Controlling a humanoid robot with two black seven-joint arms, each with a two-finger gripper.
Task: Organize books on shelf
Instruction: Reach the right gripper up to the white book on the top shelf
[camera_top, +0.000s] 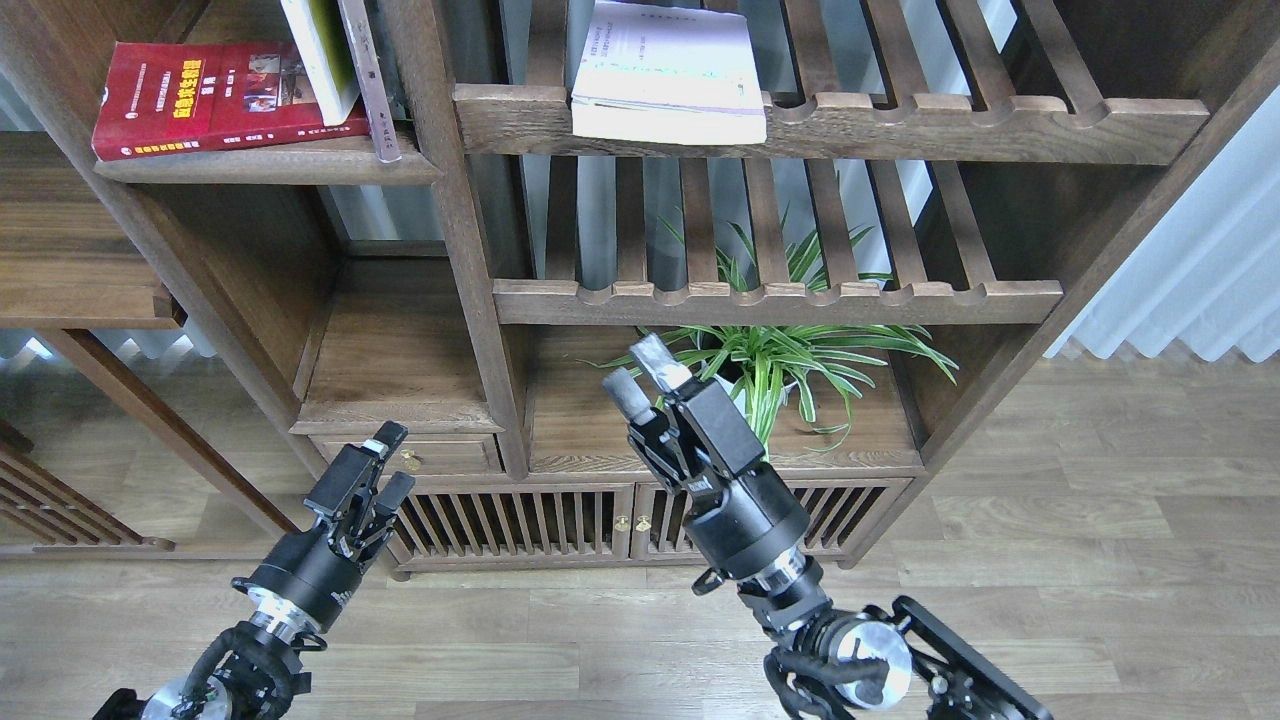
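Note:
A dark red book (215, 95) lies flat on the solid wooden shelf (270, 168) at the upper left. A yellow-green book (318, 55) leans upright beside it, next to a thin grey-pink-spined book (368, 80). A white book with lilac trim (668, 72) lies flat on the upper slatted rack (900, 125). My right gripper (640, 372) is raised in front of the lower cabinet, open and empty, well below the white book. My left gripper (392, 462) hangs low at the left, open and holding nothing.
A potted spider plant (770, 365) stands in the lower compartment just right of my right gripper. A second slatted rack (780, 300) runs above it. A vertical post (455, 230) divides the left shelf from the racks. Slatted cabinet doors (560, 525) sit below.

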